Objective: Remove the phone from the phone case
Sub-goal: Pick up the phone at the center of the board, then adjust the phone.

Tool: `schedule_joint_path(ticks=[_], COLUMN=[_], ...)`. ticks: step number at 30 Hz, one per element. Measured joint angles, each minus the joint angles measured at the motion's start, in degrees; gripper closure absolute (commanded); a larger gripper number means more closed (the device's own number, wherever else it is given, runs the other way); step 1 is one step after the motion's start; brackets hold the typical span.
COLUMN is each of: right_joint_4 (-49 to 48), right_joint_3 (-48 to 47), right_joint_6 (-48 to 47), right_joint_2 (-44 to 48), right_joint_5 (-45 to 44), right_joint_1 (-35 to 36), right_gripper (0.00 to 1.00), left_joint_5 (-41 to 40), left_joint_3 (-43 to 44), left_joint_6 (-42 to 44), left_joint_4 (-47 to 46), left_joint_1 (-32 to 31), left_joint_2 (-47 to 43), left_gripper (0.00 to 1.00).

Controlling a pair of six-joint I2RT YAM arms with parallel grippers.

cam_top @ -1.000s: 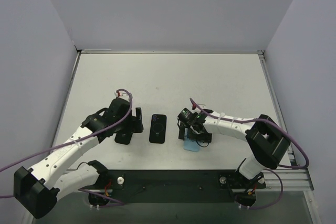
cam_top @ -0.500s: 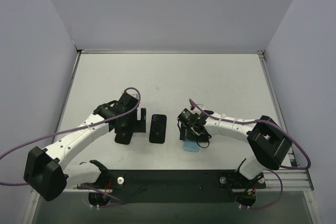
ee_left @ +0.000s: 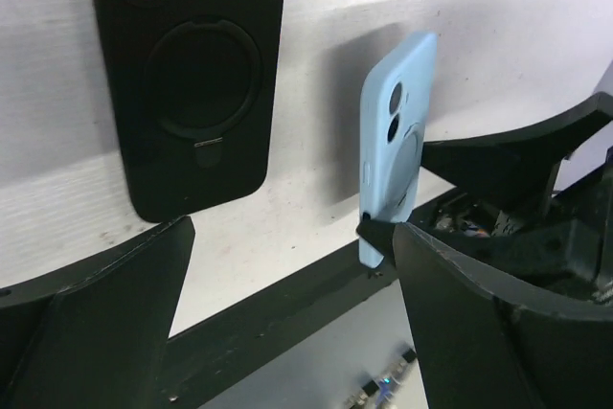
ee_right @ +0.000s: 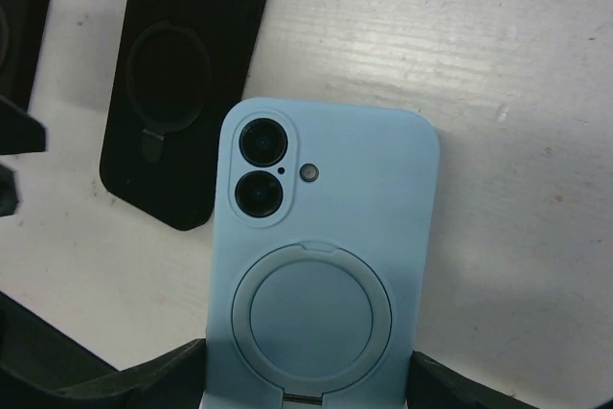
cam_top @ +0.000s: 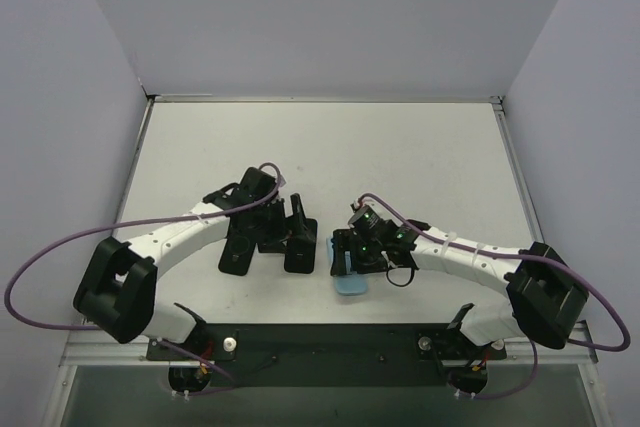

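Top view. The right gripper (cam_top: 352, 265) is closed partway on the blue case (cam_top: 350, 285), one finger on each long side. The case lies near the front edge of the table (cam_top: 400, 147), at about 6 o'clock from the table's centre.

Right wrist view. The blue case (ee_right: 321, 265) fills the lower middle of the frame, back side up. Its round ring stand is folded flat. The phone (ee_right: 261, 168) is still seated inside, with two camera lenses showing through the cut-out in the upper left corner. The fingers (ee_right: 168, 371) press against the lower sides of the case.

Left wrist view. The blue case (ee_left: 395, 141) is seen almost edge-on, tipped up off the tabletop, and it throws a shadow at 9 o'clock. A black fingertip (ee_left: 378, 233) of the right gripper touches its lower edge. Cannot tell whether the lower end rests on the table.

The left gripper (cam_top: 282, 232) is spread as wide as it goes and holds nothing. In its own camera bare tabletop, the black front edge and the lower end of the blue case show between the two fingers (ee_left: 96, 313).

A black case (cam_top: 300, 252) lies flat, back up, at 9 o'clock from the blue case, near it but not touching. It has a purple-rimmed lens and a ring stand. A second black object (cam_top: 237, 255) lies further out at 9 o'clock. The left gripper stands above the gap between the two black items, with its right finger over the top end of the black case.
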State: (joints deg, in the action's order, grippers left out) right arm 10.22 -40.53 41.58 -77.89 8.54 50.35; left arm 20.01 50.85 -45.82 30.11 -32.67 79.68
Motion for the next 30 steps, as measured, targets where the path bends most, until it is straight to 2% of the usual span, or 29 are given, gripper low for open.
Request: schedule_joint_path(ticks=[8, 15, 17, 20, 25, 26, 28, 29, 30], right_joint_4=[-2.67, -3.72, -3.76, -3.87, -3.54, -3.54, -3.45, -3.1, -2.84], right_joint_3=[0.59, 0.59, 0.57, 0.55, -0.76, -0.94, -1.01, -1.01, -1.01], right_joint_6=[-2.45, -3.3, -3.5, -3.78, -4.37, -4.39, -4.39, -4.37, -4.35], right_joint_2=[0.02, 0.02, 0.02, 0.0, -1.03, -1.09, -1.11, -1.11, -1.11], right_joint_5=[5.9, 8.55, 8.9, 9.38, 9.77, 9.77, 9.68, 9.68, 9.7], right_joint_1=[0.02, 0.15, 0.31, 0.37, 0.9, 1.18, 1.73, 1.86, 1.86], right_gripper=[0.68, 0.68, 0.68, 0.68, 0.64, 0.63, 0.46, 0.36, 0.22], left_joint_5=[7.41, 10.62, 10.82, 10.86, 10.82, 10.86, 11.04, 11.8, 12.35], left_joint_3=[-4.33, -4.5, -4.5, -4.5, -4.5, -4.5, -4.5, -4.48, -4.48], left_joint_6=[-6.58, -10.84, -11.72, -12.79, -14.67, -14.97, -15.74, -16.04, -16.11], left_joint_4=[-11.21, -18.53, -19.56, -20.39, -21.11, -21.38, -22.08, -22.51, -23.17], left_joint_1=[-0.66, -3.37, -4.07, -5.11, -6.32, -6.45, -6.62, -6.64, -6.67], left_joint_2=[7.72, 11.28, 12.11, 13.29, 14.14, 14.14, 14.14, 14.14, 14.14], left_gripper=[0.07, 0.21, 0.28, 0.34, 0.55, 0.63, 0.76, 0.78, 0.94])
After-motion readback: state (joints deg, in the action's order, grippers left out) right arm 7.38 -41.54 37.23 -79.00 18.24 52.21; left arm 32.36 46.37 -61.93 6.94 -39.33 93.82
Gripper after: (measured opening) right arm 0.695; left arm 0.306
